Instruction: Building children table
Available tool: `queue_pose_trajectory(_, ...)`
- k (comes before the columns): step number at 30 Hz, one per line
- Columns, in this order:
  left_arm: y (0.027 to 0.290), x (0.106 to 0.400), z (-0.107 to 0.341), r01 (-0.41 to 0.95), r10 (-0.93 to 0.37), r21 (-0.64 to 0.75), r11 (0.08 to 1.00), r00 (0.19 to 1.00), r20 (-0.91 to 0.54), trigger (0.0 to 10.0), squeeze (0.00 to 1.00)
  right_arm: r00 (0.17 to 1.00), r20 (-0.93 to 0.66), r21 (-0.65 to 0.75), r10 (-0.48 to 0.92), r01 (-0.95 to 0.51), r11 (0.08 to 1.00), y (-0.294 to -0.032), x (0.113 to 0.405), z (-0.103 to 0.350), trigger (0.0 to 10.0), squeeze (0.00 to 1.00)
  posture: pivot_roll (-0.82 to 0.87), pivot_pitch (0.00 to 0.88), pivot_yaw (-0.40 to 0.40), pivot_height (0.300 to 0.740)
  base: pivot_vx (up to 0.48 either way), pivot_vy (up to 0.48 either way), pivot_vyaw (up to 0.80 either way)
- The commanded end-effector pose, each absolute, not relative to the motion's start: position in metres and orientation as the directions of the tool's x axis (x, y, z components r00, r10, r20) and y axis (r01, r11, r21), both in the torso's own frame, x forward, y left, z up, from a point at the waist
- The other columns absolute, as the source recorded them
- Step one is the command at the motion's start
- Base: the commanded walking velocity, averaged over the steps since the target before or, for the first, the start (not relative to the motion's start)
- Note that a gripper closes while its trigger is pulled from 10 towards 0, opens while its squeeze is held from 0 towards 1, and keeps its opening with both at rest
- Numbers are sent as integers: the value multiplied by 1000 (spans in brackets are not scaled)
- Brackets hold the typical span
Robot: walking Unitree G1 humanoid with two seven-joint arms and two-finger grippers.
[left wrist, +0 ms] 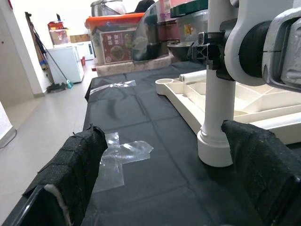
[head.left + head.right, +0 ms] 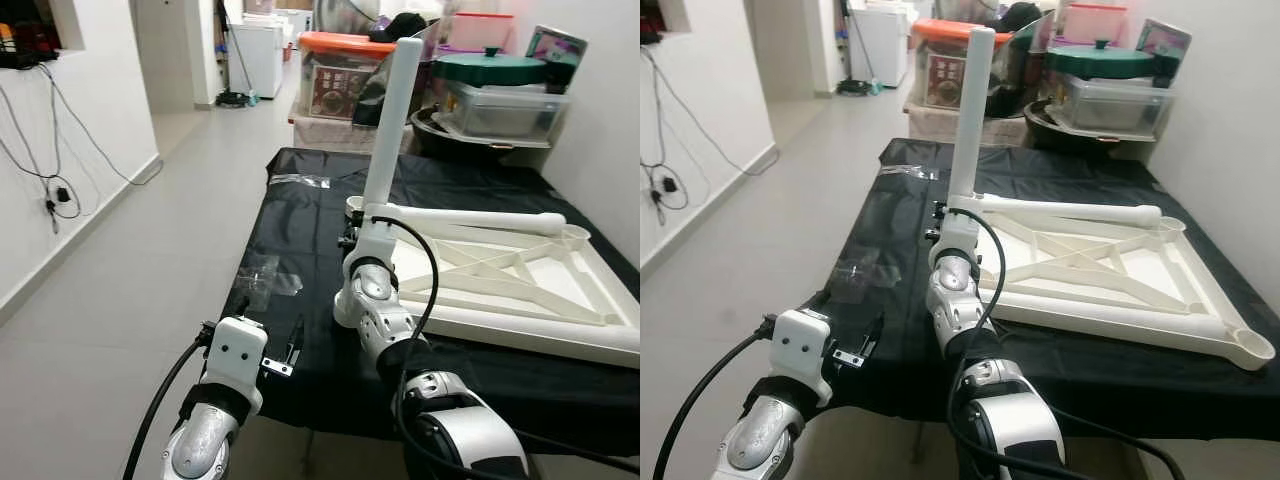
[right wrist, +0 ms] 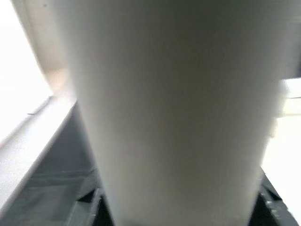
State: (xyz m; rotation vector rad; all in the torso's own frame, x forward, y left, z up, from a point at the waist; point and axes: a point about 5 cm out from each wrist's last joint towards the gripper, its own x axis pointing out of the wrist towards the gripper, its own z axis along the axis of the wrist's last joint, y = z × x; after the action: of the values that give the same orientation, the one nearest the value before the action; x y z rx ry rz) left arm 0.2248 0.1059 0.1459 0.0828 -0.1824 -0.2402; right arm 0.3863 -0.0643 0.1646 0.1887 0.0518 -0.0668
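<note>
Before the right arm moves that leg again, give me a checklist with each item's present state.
1. Right gripper shut on the white table leg: ok.
2. Leg upright: ok.
3. Leg's foot seated in a socket of the upturned tabletop frame: not ok, it stands on the black cloth beside the frame.
4. Corner socket free: ok.
5. Left gripper open, apart from the leg: ok.
6. Plastic wrapper away from the leg: ok.

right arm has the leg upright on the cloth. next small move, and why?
Probably lift the white leg slightly and shift it left, to between the open left gripper's fingers. The right gripper holds it upright, but its foot rests on the black cloth beside the frame, not in any socket.
</note>
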Motion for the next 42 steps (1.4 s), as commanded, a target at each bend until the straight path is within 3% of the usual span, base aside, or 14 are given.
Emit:
queue_pose_trajectory(1, 106, 224, 144, 231, -246, 104, 967, 956, 160, 10000, 0, 998, -54, 284, 35, -18, 959, -51, 382, 161, 10000, 1000, 12, 0, -46, 740, 0, 0, 0)
queue_pose_trajectory(2, 107, 224, 144, 230, -244, 104, 968, 957, 160, 10000, 0, 976, 78, 227, 205, -217, 949, -40, 383, 176, 10000, 1000, 12, 0, -46, 740, 0, 0, 0)
queue_pose_trajectory(4, 107, 224, 144, 230, -244, 104, 968, 957, 160, 10000, 0, 976, 78, 227, 205, -217, 949, -40, 383, 176, 10000, 1000, 12, 0, -46, 740, 0, 0, 0)
queue_pose_trajectory(5, 107, 224, 143, 230, -244, 104, 968, 957, 159, 10000, 0, 958, 129, 216, 258, -281, 935, -40, 384, 183, 10000, 184, 12, 0, -46, 740, 0, 0, 0)
queue_pose_trajectory(6, 106, 224, 144, 231, -246, 104, 967, 956, 159, 10000, 0, 939, 147, 247, 311, -339, 908, -43, 387, 190, 10000, 0, 12, 0, -46, 740, 0, 0, 0)
queue_pose_trajectory(10, 105, 224, 144, 234, -248, 104, 967, 955, 160, 10000, 0, 892, 166, 275, 421, -452, 849, -48, 392, 198, 10000, 0, 12, 0, -44, 740, 0, 0, 0)
queue_pose_trajectory(14, 104, 224, 144, 237, -252, 105, 966, 954, 162, 10000, 0, 572, 62, 151, 818, -815, 559, -45, 383, 191, 10000, 0, 12, 0, -44, 740, 0, 0, 0)
queue_pose_trajectory(21, 102, 224, 145, 241, -256, 105, 965, 952, 168, 10000, 0, 253, -102, 114, 962, -958, 264, -45, 368, 176, 10000, 0, 30, 0, -55, 740, 0, 0, 0)
queue_pose_trajectory(23, 104, 225, 148, 225, -242, 111, 968, 954, 175, 10000, 0, 68, -141, 153, 988, -984, 89, -37, 360, 175, 10000, 0, 49, 0, -67, 740, 0, 0, 0)
queue_pose_trajectory(28, 105, 224, 149, 217, -234, 110, 970, 956, 180, 10000, 0, 43, -144, 151, 989, -986, 65, -33, 360, 178, 10000, 0, 40, 0, -79, 740, 0, 0, 0)
queue_pose_trajectory(29, 105, 224, 149, 213, -230, 109, 971, 956, 180, 10000, 0, 42, -142, 152, 989, -986, 64, -32, 360, 180, 3608, 0, 28, 0, -77, 740, 0, 0, 0)
queue_pose_trajectory(30, 106, 224, 148, 212, -229, 109, 971, 957, 178, 10000, 0, 57, -129, 160, 990, -984, 78, -31, 361, 182, 0, 0, 21, 0, -68, 740, 0, 0, 0)
queue_pose_trajectory(40, 104, 223, 146, 225, -241, 109, 968, 956, 169, 10000, 0, 83, -80, 140, 993, -986, 94, -42, 363, 180, 0, 0, 20, 0, -60, 740, 0, 0, 0)
queue_pose_trajectory(42, 106, 224, 146, 221, -238, 111, 969, 956, 169, 10000, 0, 329, -13, 116, 944, -937, 328, -44, 374, 183, 0, 0, 19, 0, -57, 740, 0, 0, 0)
